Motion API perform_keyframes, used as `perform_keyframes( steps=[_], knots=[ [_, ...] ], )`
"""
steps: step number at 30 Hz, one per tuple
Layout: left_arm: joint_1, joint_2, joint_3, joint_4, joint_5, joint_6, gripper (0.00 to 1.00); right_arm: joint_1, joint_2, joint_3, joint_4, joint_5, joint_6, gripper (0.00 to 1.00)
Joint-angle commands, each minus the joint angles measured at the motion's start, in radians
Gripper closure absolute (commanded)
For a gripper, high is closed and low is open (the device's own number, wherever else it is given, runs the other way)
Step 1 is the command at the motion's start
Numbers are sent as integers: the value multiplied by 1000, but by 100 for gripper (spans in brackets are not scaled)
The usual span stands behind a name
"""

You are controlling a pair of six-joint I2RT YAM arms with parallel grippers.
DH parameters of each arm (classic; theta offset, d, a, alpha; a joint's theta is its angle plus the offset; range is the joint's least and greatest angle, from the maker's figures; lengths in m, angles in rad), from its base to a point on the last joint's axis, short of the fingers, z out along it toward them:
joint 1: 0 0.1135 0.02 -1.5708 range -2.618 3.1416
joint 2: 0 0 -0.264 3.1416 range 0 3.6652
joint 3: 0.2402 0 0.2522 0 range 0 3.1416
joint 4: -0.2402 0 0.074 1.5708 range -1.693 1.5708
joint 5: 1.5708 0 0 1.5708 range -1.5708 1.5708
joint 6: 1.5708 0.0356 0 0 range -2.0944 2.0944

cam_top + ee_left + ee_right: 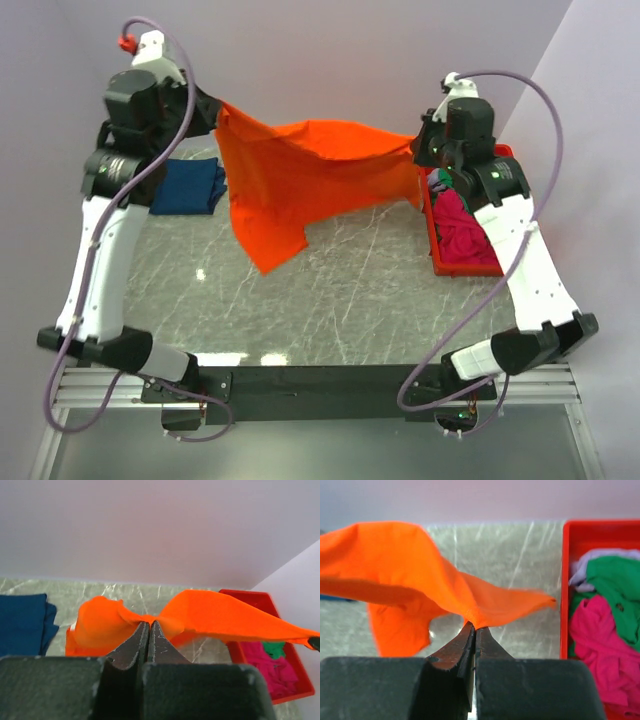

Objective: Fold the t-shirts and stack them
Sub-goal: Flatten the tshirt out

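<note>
Pale walls stand behind and to the right of a grey marble table (350, 295) with white veins.

The left gripper (150, 624) is raised over the far left of the table. Its jaws are pressed together on a bunched edge of the orange t-shirt (300, 170), and the cloth puckers out on both sides of the pinch. The right gripper (473, 626) is raised at the far right, its jaws likewise clamped tight on another edge of the same shirt.

Between the two grips the shirt hangs in the air as a sagging band across the far half of the table. From that band a broad flap drops on the left side, its lowest corner reaching toward the table's middle. I cannot tell whether that corner touches the marble.

Under and just left of the left gripper, the navy t-shirt (188, 187) lies folded flat on the table at the far left. The hanging orange cloth overlaps its right edge in the top view.

At the far right a red bin (566, 580) rests on the table against the wall, below the right wrist. A magenta t-shirt (600, 645) lies crumpled in it, with a green t-shirt (615, 582) beside it toward the far end and a bit of pale grey cloth (587, 560) beyond.
</note>
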Motion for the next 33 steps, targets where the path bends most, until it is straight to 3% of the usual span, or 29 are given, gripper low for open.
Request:
perform_keyframes(
  steps=[1, 7, 10, 15, 21, 24, 29, 33],
  knots=[
    [3, -115, -28, 49, 43, 22, 100, -10, -107, 35, 20, 13, -13, 100],
    [3, -336, -217, 17, 111, 10, 100, -5, -363, -79, -6, -38, -4, 100],
    [3, -448, -234, -44, 79, 22, 100, -5, -462, -48, -66, -51, -1, 100],
    [2, -548, -90, -155, -35, 33, 99, -5, -549, 110, -173, -88, 19, 100],
    [3, -522, 244, -250, 2, 47, 99, -5, -620, 255, -245, -130, 39, 100],
    [3, -525, 263, -233, 40, 41, 99, -4, -637, 302, -271, -111, 39, 100],
    [3, -580, 78, -143, 108, 18, 99, -5, -646, 279, -282, -71, 42, 100],
    [3, -594, -144, -74, 82, 22, 100, -4, -674, 70, -233, -78, 59, 100]
  ],
)
